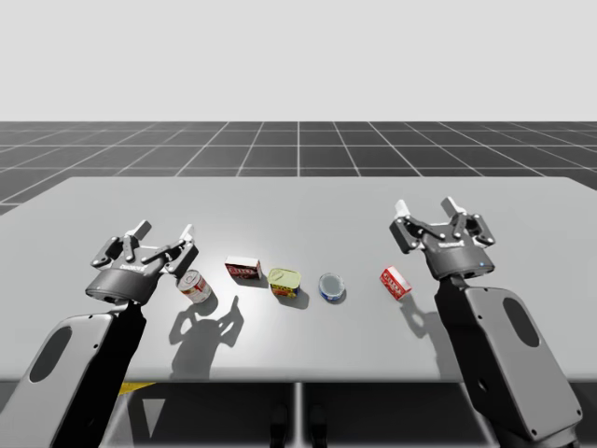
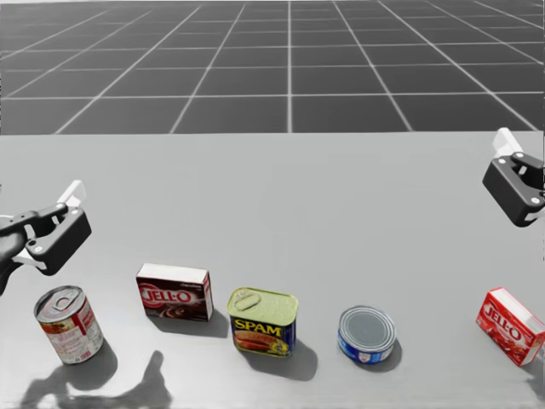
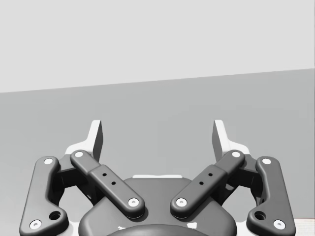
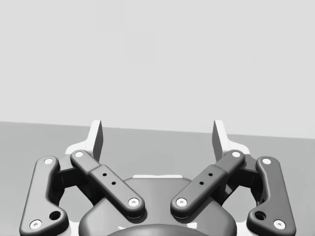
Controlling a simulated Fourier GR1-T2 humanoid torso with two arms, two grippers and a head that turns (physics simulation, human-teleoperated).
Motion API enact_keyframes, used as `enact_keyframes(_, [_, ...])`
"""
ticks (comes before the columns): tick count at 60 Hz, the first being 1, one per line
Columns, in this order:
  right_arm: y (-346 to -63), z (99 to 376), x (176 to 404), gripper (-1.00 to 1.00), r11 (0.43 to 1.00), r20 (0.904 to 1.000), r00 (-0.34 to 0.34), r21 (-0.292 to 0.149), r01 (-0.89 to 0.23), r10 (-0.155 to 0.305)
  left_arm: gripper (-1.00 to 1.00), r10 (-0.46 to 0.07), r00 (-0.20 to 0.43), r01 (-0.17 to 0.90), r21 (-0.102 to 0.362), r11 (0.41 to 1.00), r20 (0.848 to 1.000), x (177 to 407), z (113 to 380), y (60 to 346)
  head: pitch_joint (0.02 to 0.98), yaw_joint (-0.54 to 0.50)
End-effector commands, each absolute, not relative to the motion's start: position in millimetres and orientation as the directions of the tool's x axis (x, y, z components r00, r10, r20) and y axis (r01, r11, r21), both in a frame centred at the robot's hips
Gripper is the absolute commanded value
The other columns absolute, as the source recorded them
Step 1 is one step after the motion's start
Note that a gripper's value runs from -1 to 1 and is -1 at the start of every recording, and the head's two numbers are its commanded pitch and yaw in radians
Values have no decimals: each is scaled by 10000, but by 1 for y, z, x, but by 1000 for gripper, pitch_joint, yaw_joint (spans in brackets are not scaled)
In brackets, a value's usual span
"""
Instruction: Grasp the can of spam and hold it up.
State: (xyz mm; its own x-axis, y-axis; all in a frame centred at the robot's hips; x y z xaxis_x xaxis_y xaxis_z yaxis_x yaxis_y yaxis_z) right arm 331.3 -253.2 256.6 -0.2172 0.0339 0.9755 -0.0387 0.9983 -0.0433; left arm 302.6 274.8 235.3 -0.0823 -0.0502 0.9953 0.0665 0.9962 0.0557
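Left end effector (image 2: 44, 232) cut off at head view's edge, right end effector (image 2: 516, 183) likewise

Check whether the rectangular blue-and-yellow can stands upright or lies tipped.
Upright. The rectangular blue-and-yellow can stands on its base on the grey table, its yellow pull-tab lid facing up.
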Motion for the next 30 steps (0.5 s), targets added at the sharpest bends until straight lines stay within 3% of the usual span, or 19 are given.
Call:
enact_keyframes(1, [-256, 257, 332, -1000, 9984, 9749, -2183, -507, -260, 438, -1000, -494, -810, 703, 551, 9960, 9955, 303, 235, 275, 689, 57])
enact_keyframes(12, [-256, 257, 332, -1000, 9982, 9751, -2157, -564, -204, 507, -1000, -492, -808, 723, 551, 9959, 9955, 303, 236, 274, 792, 70])
enact_keyframes(27, [-257, 257, 333, -1000, 9982, 9743, -2182, -594, -106, 557, -1000, -456, -856, 772, 523, 9956, 9953, 303, 237, 272, 830, 79])
enact_keyframes(30, [-257, 258, 333, -1000, 9983, 9743, -2184, -582, -93, 548, -1000, -231, -870, 824, 303, 9961, 9959, 301, 240, 270, 832, 83])
